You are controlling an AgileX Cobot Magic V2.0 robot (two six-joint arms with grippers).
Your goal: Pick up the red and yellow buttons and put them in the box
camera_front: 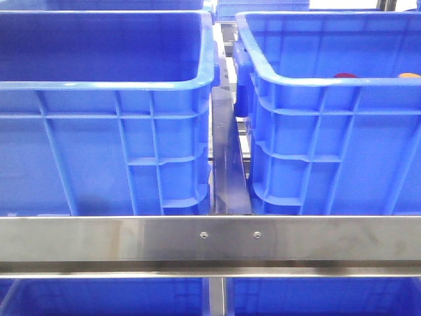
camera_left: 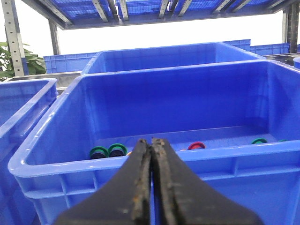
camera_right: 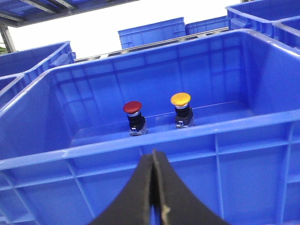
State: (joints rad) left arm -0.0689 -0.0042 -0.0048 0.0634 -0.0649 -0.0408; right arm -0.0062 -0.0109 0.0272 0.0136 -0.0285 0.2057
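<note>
Two large blue crates stand side by side behind a steel rail, with a narrow gap between them. The right crate holds the red button and the yellow button. Both stand upright on its floor near the far wall, each on a dark base, the red one to the left of the yellow one and a little apart from it. In the front view only their caps peek above the near rim, the red cap at and the orange-yellow one at the right edge at.

The left crate shows a deep, shadowed interior from the front, its floor hidden by the near wall. The left wrist view looks into a blue crate that has several small ring-shaped pieces lying on its floor: two green ones side by side, a red one and another green one farther along (whether this is the left crate I cannot tell for sure).

The left gripper has its jaws pressed together with nothing between them, poised just outside the near rim of that crate. The right gripper is likewise closed and empty, its tip in front of the near wall of the crate with the buttons, well apart from both.
</note>
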